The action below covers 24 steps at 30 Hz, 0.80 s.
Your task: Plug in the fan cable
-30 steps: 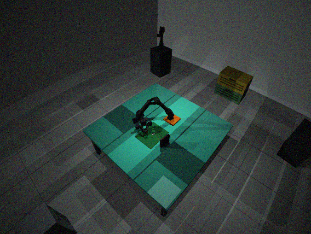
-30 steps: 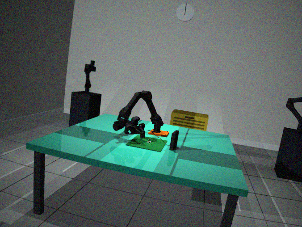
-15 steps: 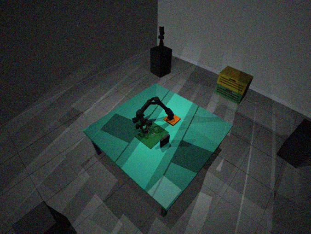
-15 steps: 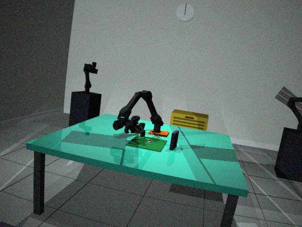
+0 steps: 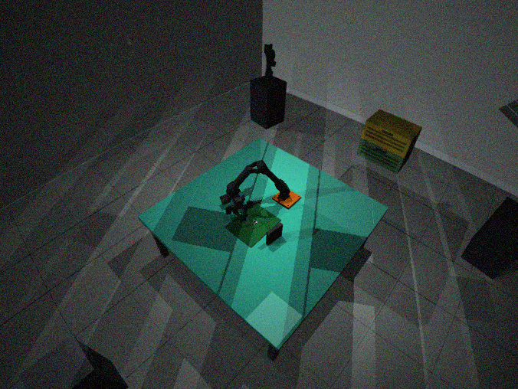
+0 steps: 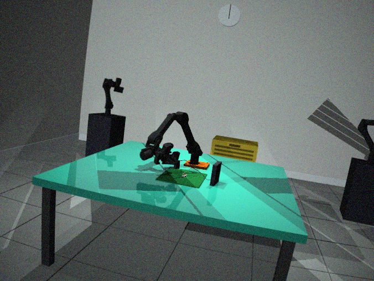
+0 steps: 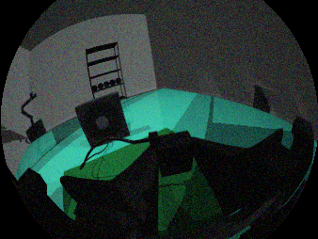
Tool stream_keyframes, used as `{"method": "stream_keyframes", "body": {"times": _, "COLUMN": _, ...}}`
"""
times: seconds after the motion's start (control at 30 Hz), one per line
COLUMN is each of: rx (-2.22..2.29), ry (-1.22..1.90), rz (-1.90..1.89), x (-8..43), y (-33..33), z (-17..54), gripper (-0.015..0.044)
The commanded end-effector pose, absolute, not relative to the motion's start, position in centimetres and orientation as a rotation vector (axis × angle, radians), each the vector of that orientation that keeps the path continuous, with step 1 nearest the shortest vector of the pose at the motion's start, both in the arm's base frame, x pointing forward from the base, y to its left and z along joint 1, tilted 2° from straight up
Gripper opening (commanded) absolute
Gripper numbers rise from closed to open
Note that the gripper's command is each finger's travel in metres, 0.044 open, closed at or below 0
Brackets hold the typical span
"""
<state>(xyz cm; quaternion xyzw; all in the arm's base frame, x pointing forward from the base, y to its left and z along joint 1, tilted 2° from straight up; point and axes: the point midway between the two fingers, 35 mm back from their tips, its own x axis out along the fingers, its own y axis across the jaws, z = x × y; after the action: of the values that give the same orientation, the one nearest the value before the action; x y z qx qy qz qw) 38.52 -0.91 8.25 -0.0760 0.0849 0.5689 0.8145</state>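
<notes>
The green board [image 5: 250,240] [image 6: 193,181] [image 7: 124,162] lies flat on the table. A small pale part [image 5: 254,222] [image 6: 183,174] sits near its middle; I cannot make out the header's pins. The dark square fan [image 5: 273,233] [image 6: 215,173] [image 7: 110,115] stands upright beside the board. Its black cable [image 7: 132,140] runs to the dark plug [image 7: 175,154] in the wrist view. My gripper [image 5: 244,217] [image 6: 177,167] [image 7: 173,146] is shut on the plug and holds it above the board, off to one side of the pale part. The top and exterior views are too dark to show the plug.
The turquoise table [image 5: 267,272] [image 6: 120,196] bears everything. My arm stands on an orange base plate [image 5: 294,199] [image 6: 206,165] behind the board. The upright fan is the nearest obstacle. Other arms on pedestals and a yellow cabinet [image 5: 389,135] [image 6: 234,147] stand away from the table.
</notes>
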Motion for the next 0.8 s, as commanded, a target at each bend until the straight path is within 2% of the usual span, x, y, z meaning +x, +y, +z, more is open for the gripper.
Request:
{"method": "stream_keyframes", "body": {"times": 0.0, "rx": -0.16, "ry": 0.182, "rz": 1.214, "x": 38.5, "y": -0.9, "z": 7.9, "gripper": 0.0}}
{"method": "stream_keyframes", "body": {"times": 0.77, "rx": -0.161, "ry": 0.182, "rz": 1.214, "x": 38.6, "y": -0.9, "z": 6.1, "gripper": 0.0}}
